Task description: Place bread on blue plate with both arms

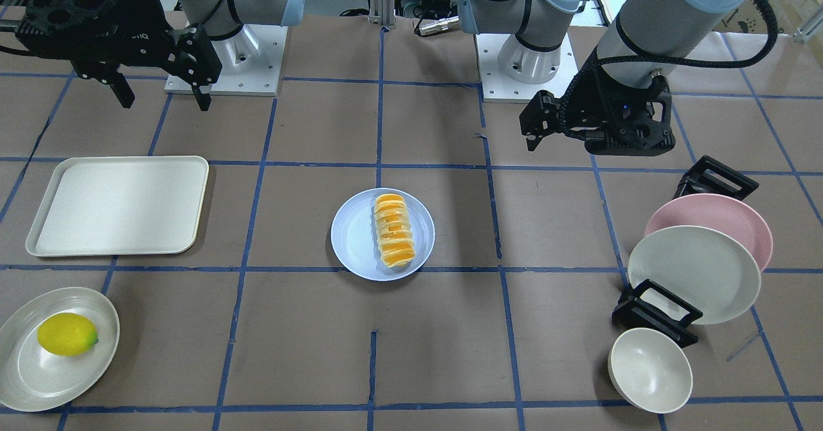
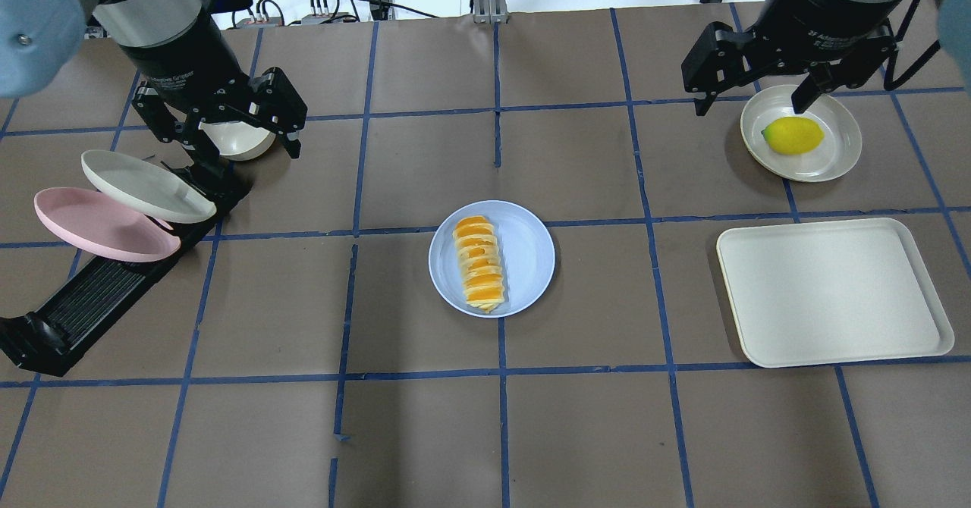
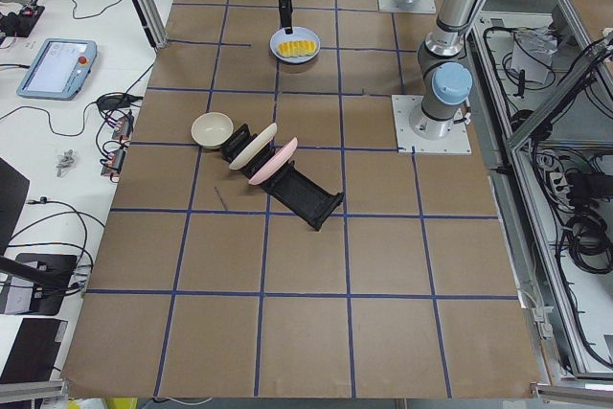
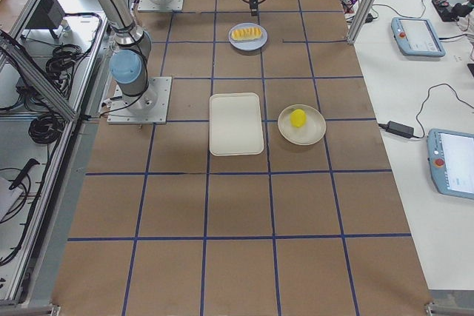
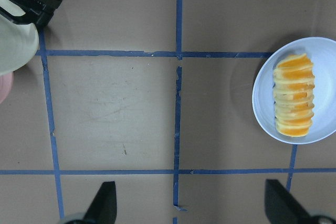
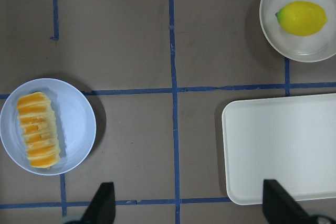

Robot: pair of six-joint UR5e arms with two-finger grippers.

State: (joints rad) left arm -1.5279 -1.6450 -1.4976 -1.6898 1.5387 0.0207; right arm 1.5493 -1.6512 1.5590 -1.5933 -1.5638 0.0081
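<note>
The bread (image 2: 479, 263), a ridged orange-and-cream roll, lies on the left half of the blue plate (image 2: 527, 254) at the table's middle. It also shows in the front view (image 1: 393, 229) on the plate (image 1: 353, 235), and in both wrist views (image 5: 294, 95) (image 6: 37, 129). My left gripper (image 2: 235, 148) is open and empty, raised above bare table beside the dish rack, well left of the plate. My right gripper (image 2: 749, 106) is open and empty, raised at the far right near the lemon's plate. Neither touches the bread.
A cream tray (image 2: 831, 292) lies right of the plate. A lemon (image 2: 793, 135) sits on a cream plate (image 2: 834, 152) beyond it. On the left, a black dish rack (image 2: 91, 307) holds a pink plate (image 2: 102, 224) and a cream plate (image 2: 144, 186), with a cream bowl (image 2: 239, 144) beside it.
</note>
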